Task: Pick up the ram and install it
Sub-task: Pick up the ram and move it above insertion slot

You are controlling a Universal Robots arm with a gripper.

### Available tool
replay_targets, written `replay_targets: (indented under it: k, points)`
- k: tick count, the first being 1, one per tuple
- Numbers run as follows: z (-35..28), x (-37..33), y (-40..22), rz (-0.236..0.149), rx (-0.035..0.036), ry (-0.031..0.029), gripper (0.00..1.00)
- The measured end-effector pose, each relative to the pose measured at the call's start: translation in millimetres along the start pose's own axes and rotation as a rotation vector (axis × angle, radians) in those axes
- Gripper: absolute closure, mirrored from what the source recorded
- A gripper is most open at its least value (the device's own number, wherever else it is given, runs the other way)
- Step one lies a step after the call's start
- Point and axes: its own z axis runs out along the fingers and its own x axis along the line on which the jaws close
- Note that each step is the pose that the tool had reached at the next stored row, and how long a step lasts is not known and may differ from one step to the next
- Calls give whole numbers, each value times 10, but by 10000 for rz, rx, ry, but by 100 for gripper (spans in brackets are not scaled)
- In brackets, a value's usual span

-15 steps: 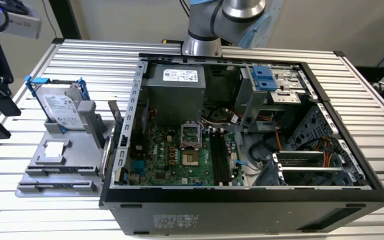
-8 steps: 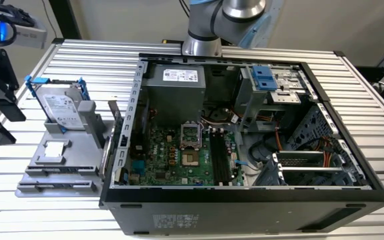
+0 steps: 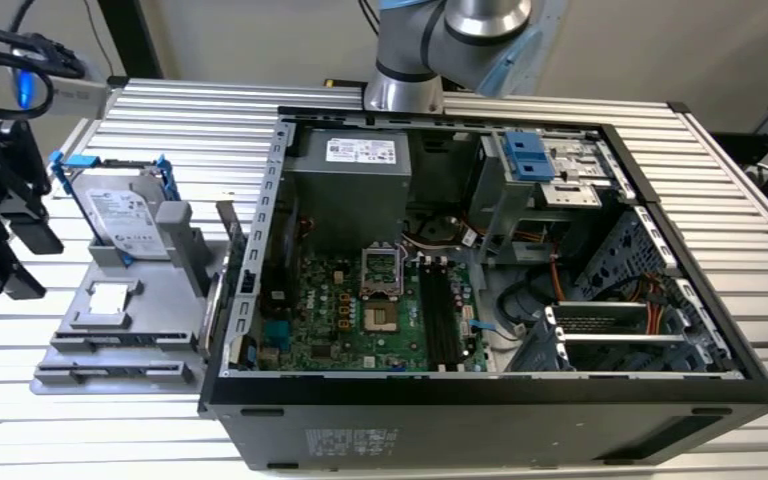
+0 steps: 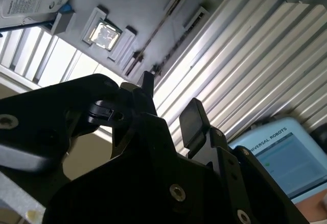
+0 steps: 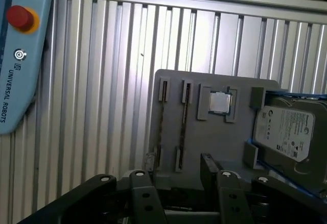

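Exterior view: gripper hangs at the exterior view's left, near the grey tray carrying the drive; the tray sits just beside the open case on the slatted table. Second wrist view: fingers spread with nothing between them, and the ram stands on edge in a tray slot beyond the fingertips, near the CPU. First wrist view: jaws apart, ram in the slot farther from the CPU, gripper not touching it.
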Motion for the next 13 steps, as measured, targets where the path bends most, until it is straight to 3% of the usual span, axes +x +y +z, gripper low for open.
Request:
replay_targets:
  k: [13]
  points:
    - [191, 8, -9, 6, 0, 0, 0]
